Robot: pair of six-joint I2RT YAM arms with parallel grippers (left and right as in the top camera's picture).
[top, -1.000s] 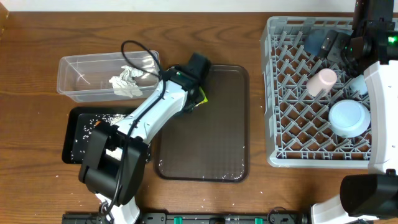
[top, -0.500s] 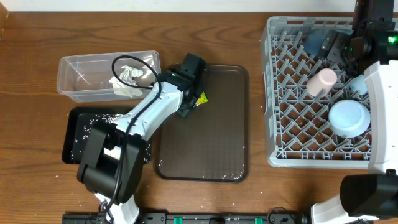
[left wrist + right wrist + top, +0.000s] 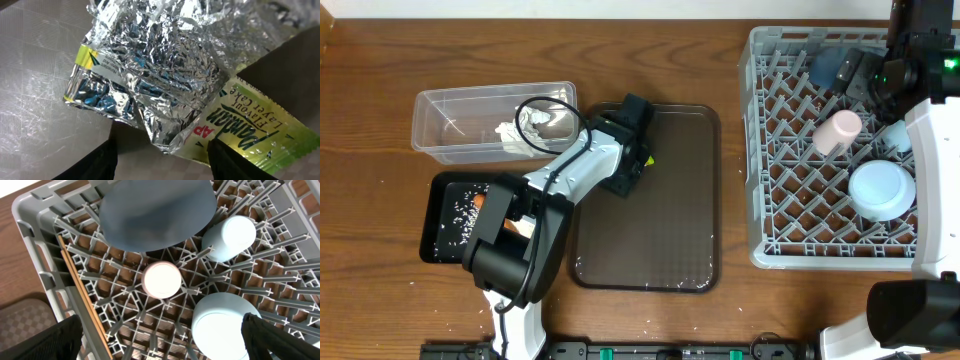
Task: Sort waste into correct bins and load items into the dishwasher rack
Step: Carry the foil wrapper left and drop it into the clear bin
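Observation:
A crumpled silver wrapper [image 3: 150,75] with a yellow-green printed part [image 3: 250,130] lies on the brown tray [image 3: 660,230]. My left gripper [image 3: 162,165] hangs open just over it, its tip lying loose between the fingers [image 3: 100,162]. From overhead a yellow-green bit [image 3: 648,158] shows beside that gripper [image 3: 628,172]. The clear tub [image 3: 450,125] holds a white wrapper [image 3: 520,135]. The black bin [image 3: 435,235] holds rice grains [image 3: 455,205] and a carrot [image 3: 477,201]. My right gripper [image 3: 170,345] is open above the grey rack [image 3: 765,150].
In the rack sit a dark-blue bowl [image 3: 157,215], a pale-blue cup [image 3: 230,237], a pinkish cup [image 3: 838,130] and a pale-blue bowl [image 3: 880,188]. The left arm's cable loops over the tub's right end. Stray rice lies along the tray's near edge.
The left arm has lowered its gripper and turned its wrist over the tray's upper left corner. The wrapper stays on the tray. The right arm has not moved.

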